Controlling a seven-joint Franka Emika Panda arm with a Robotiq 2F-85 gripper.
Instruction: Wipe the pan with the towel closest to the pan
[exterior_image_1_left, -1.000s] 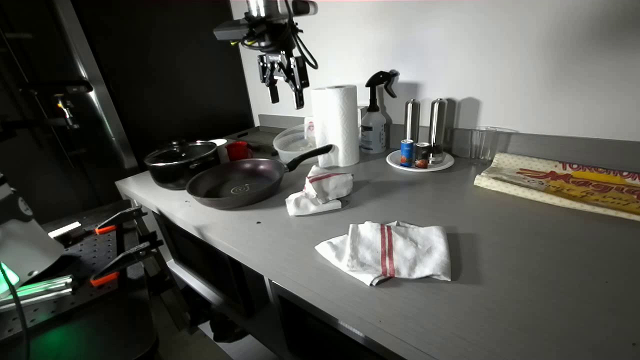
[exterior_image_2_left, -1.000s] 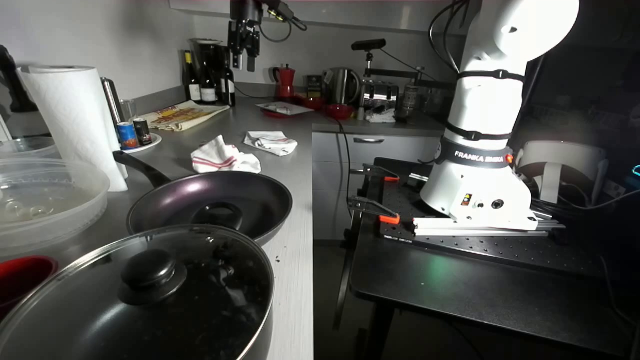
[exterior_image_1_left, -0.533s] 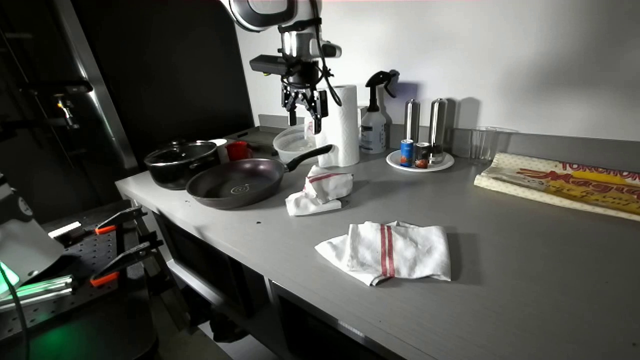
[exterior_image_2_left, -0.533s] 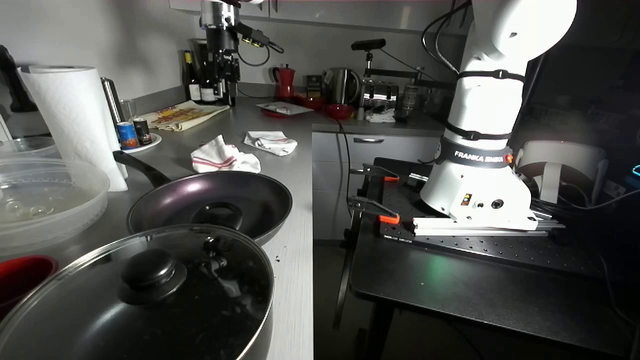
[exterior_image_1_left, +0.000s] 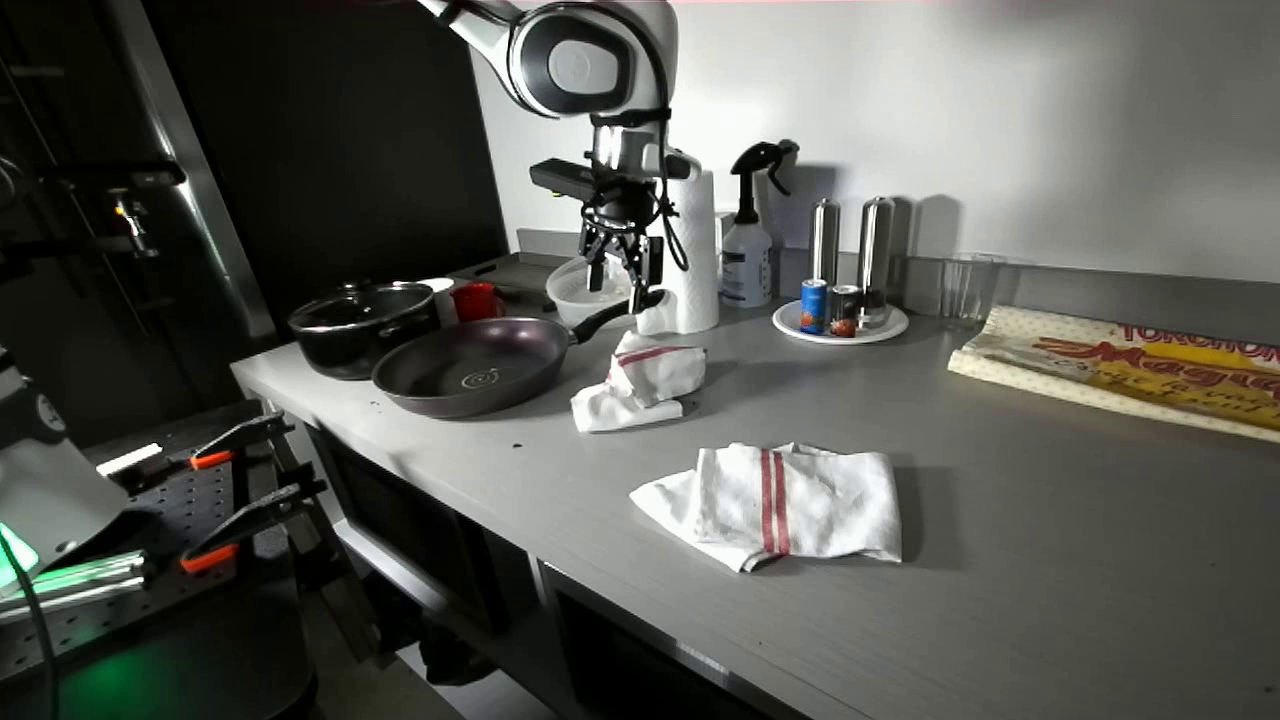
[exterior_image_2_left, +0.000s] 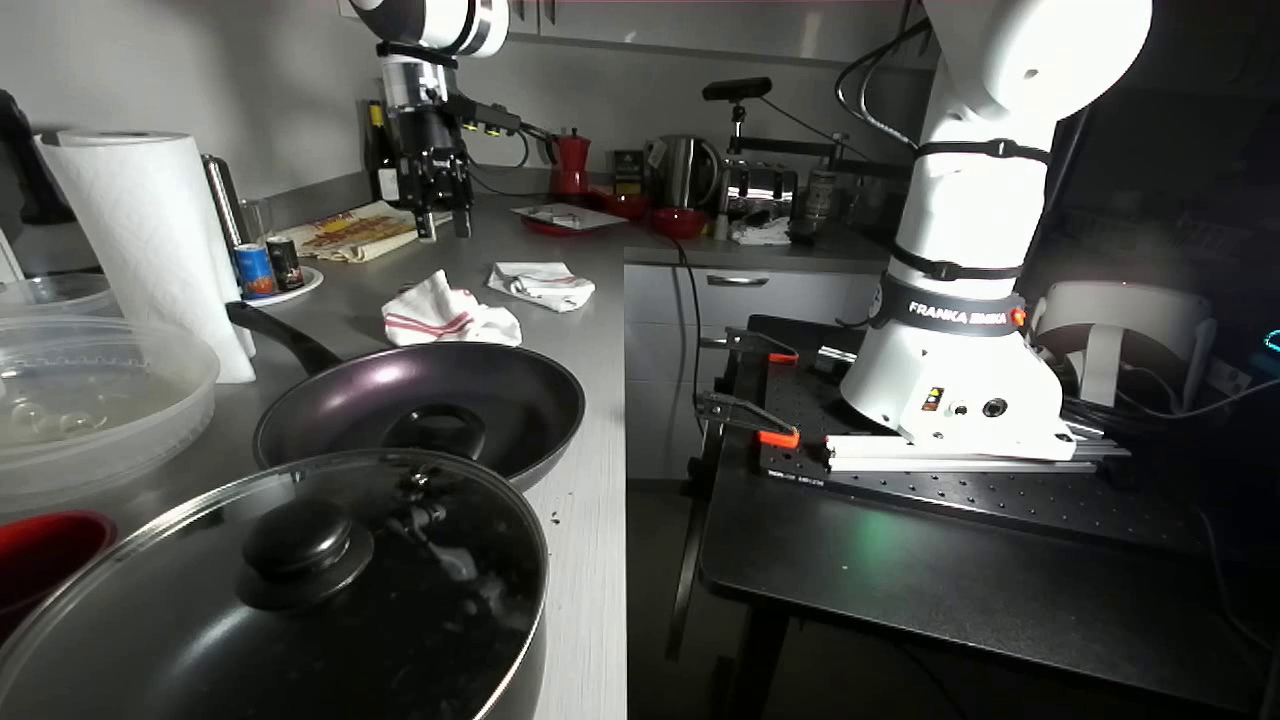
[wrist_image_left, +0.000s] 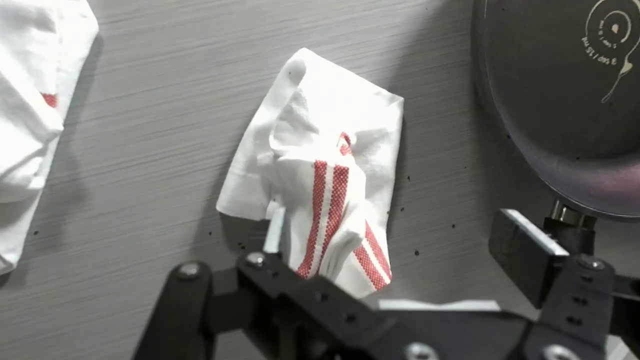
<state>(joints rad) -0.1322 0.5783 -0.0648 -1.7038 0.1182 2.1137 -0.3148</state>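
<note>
A dark frying pan sits on the counter; it also shows in an exterior view and at the upper right of the wrist view. A crumpled white towel with red stripes lies beside it, also seen in an exterior view and in the middle of the wrist view. A second such towel lies farther from the pan. My gripper is open and empty, above the counter near the closer towel, not touching it.
A paper towel roll and a plastic tub stand behind the pan handle. A lidded pot and a red cup stand beside the pan. A white plate holds small cans and a mill. A spray bottle stands near the wall.
My gripper has come down and, in an exterior view, moved right, ending lower and nearer the closer towel. It stays open. The towels and pan have not moved.
</note>
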